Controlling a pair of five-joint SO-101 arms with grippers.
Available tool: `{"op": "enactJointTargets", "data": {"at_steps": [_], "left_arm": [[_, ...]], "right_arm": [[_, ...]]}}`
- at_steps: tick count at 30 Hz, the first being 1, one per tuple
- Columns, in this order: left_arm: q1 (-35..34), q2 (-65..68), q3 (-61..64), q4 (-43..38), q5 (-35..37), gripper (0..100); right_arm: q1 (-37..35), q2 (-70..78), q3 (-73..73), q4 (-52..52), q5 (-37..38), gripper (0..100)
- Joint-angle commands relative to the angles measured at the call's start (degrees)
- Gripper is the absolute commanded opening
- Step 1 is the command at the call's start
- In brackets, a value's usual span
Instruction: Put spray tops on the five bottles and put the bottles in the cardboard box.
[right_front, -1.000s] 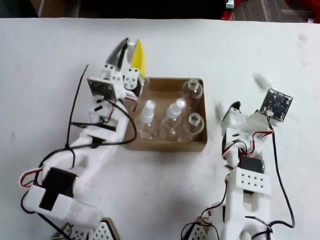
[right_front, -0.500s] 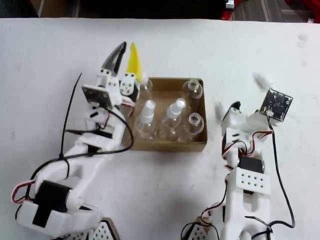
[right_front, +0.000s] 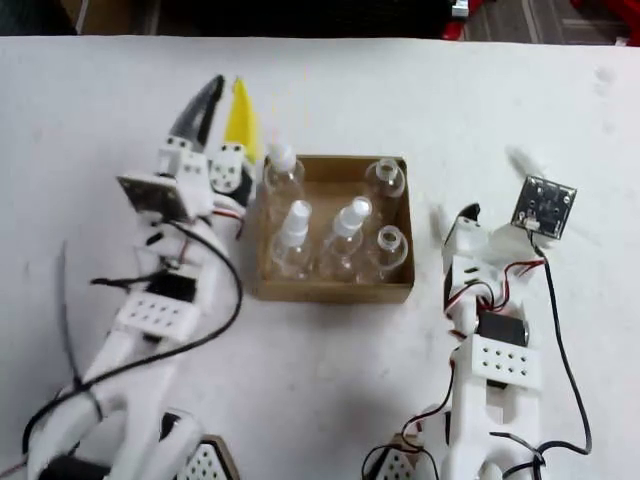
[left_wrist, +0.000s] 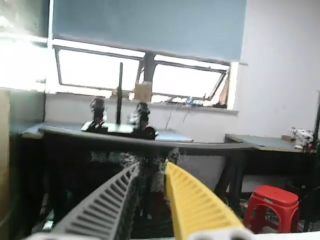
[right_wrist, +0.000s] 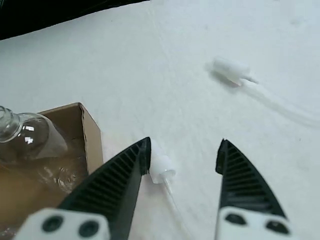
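Observation:
The cardboard box (right_front: 334, 290) sits mid-table. Three bottles in it wear spray tops: one (right_front: 282, 172) at the far left corner, two (right_front: 293, 228) (right_front: 350, 222) in the middle. Two more bottles (right_front: 385, 178) (right_front: 389, 245) on its right side are uncapped. My left gripper (right_front: 226, 88) (left_wrist: 151, 167) lies left of the box, slightly open and holding nothing. My right gripper (right_wrist: 183, 146) (right_front: 466, 216) is open, right of the box, low over a loose spray top (right_wrist: 162, 167). A second spray top (right_wrist: 230, 69) (right_front: 521, 160) lies farther out on the table.
The white table (right_front: 330, 380) runs bare from the box to its near edge between the two arms. The box's wall (right_wrist: 87, 137) stands close beside my right gripper's fingers. A dark strip borders the table's far edge.
My left gripper has let go of the capped bottle, which now stands at the box's far left corner, and the arm has swung left away from the box. The right arm has barely moved.

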Motion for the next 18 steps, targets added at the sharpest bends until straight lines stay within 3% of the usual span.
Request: {"op": "enactJointTargets", "data": {"at_steps": [1, 5, 9, 13, 18], "left_arm": [[-5.76, -13.41, -5.71, 24.62, 8.26, 7], [-10.59, -22.55, -10.46, 48.88, 8.97, 7], [-13.76, -28.7, -10.81, 64.53, 8.88, 8], [-14.37, -32.22, -6.15, 70.59, 8.88, 8], [-14.64, -34.77, 3.16, 70.24, 7.47, 8]], "right_arm": [[-0.66, -0.84, -2.02, -0.4, 1.49, 19.0], [-0.57, -0.48, -9.14, 10.15, 1.58, 19.0], [-0.66, -0.4, -15.03, 18.68, 1.85, 19.0], [-2.07, -0.13, -19.16, 23.6, 6.24, 19.0], [0.48, 9.36, -31.47, 32.66, 12.48, 19.0]]}}
